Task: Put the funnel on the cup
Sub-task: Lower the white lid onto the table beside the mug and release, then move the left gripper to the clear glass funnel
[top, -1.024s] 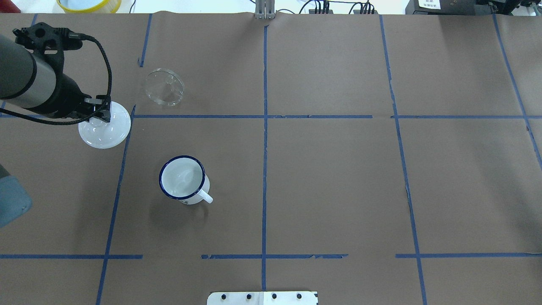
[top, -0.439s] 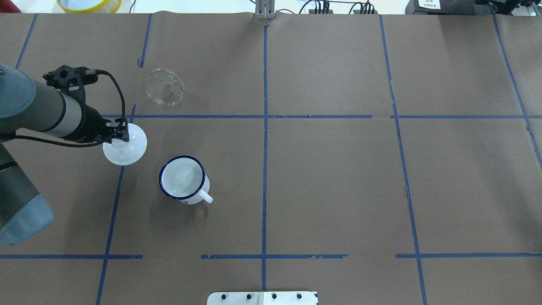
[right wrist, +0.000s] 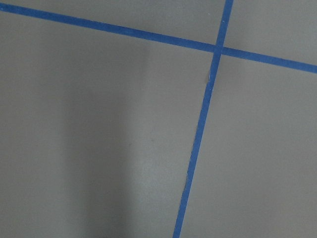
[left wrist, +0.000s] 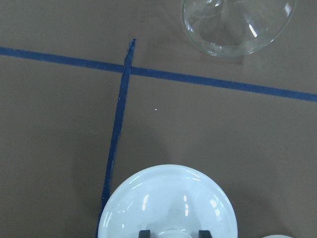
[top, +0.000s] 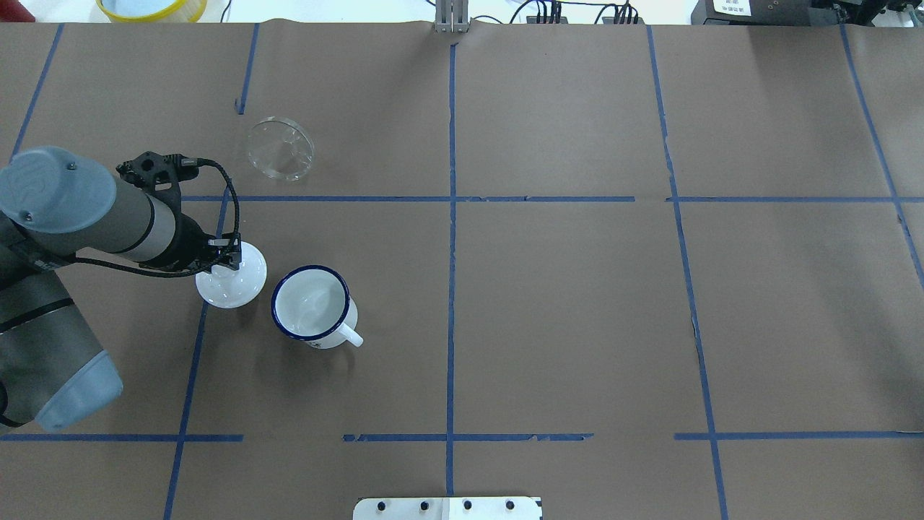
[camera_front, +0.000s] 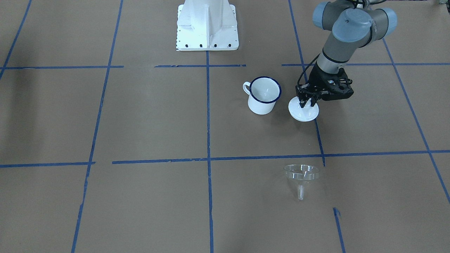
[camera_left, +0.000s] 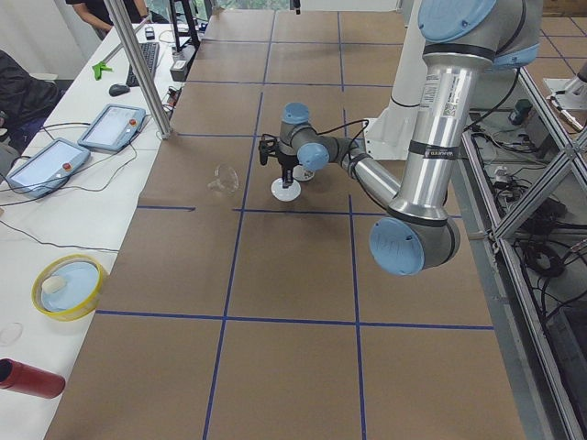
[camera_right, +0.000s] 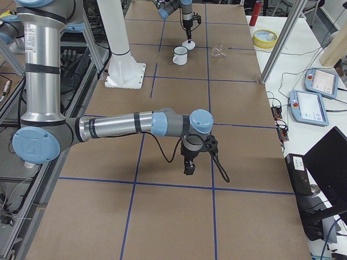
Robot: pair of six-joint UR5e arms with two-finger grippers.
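The clear funnel (top: 280,148) lies tilted on the brown paper beyond the cup; it also shows in the front view (camera_front: 301,174) and the left wrist view (left wrist: 237,25). The white cup (top: 312,306) with a dark blue rim stands upright and empty (camera_front: 263,95). My left gripper (top: 228,258) is shut on the knob of a white round lid (top: 232,287), just left of the cup (camera_front: 306,102). I cannot tell whether the lid touches the table. My right gripper (camera_right: 190,165) shows only in the exterior right view, so I cannot tell whether it is open or shut.
Blue tape lines (top: 451,198) cross the brown paper. The white robot base plate (camera_front: 207,24) sits at the near edge. A yellow dish (top: 151,7) stands beyond the table's far left edge.
My left gripper has lowered the white lid right beside the cup. The lid looks smaller, so lower. Funnel and cup have not moved.
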